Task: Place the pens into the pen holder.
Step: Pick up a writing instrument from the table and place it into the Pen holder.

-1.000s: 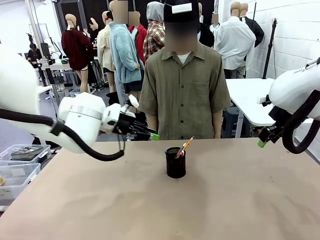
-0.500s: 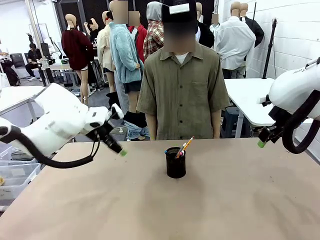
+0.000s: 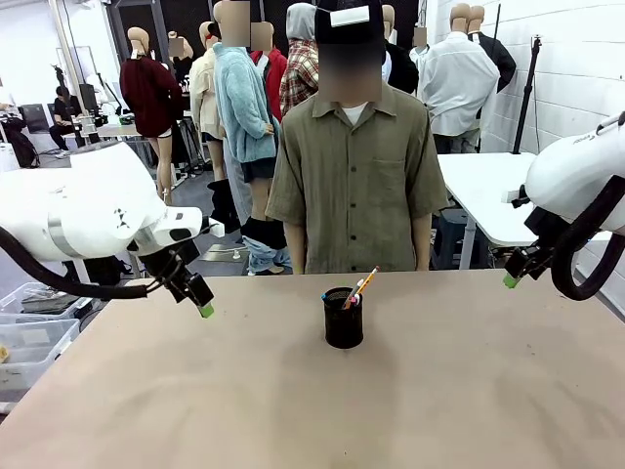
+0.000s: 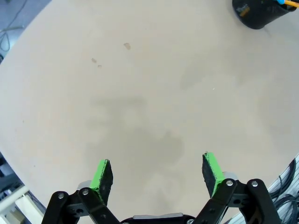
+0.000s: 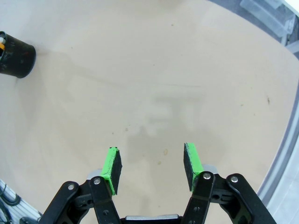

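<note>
Tools [image 4: 156, 170] [image 5: 152, 168] apart; several pens [image 3: 359, 289] cupped.

no legible text, white cap label seemingly blank

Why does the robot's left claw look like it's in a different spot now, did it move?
Yes. The left gripper moved left and down, away from the pen holder, which stayed put on the table.

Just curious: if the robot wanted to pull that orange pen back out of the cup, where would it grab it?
Probably by the upper end of the orange pen, which leans up and out past the rim of the cup. Coming from above, the fingers could close across the thin shaft; the lower part sits inside the mesh, out of reach.
</note>
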Robot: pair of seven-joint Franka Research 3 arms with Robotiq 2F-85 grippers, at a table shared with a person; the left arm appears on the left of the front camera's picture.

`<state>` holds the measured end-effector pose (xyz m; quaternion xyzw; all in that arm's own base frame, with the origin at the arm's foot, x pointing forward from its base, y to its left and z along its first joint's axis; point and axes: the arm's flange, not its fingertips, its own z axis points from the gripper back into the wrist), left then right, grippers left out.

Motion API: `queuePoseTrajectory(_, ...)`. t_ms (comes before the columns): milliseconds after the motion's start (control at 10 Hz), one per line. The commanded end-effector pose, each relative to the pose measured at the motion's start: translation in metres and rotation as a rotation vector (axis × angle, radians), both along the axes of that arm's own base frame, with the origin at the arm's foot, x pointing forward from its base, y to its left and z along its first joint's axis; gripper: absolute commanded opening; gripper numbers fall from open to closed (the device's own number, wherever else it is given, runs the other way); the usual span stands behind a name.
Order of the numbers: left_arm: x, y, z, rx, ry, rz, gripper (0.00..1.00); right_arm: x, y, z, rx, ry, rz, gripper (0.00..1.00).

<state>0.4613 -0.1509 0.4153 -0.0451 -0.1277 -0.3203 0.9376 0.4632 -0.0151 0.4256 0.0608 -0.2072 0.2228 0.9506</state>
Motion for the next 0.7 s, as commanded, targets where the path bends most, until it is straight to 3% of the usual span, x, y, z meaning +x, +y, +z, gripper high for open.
queuePoseTrajectory(0,-0.002,0.003,-0.004,-0.008,0.012,0.055,1.00,-0.002,-0.001,-0.003,-0.023,-0.011,0.008,0.68)
queuePoseTrajectory(200,-0.015,0.011,-0.015,-0.040,-0.045,0.098,1.00,-0.002,-0.001,-0.003,-0.023,-0.011,0.008,0.68)
queuePoseTrajectory(300,-0.001,0.004,0.000,-0.011,0.009,0.055,1.00,-0.002,-0.001,-0.003,-0.023,-0.011,0.008,0.68)
queuePoseTrajectory(600,-0.001,0.004,0.000,-0.011,0.009,0.055,1.00,-0.002,-0.001,-0.003,-0.023,-0.011,0.008,0.68)
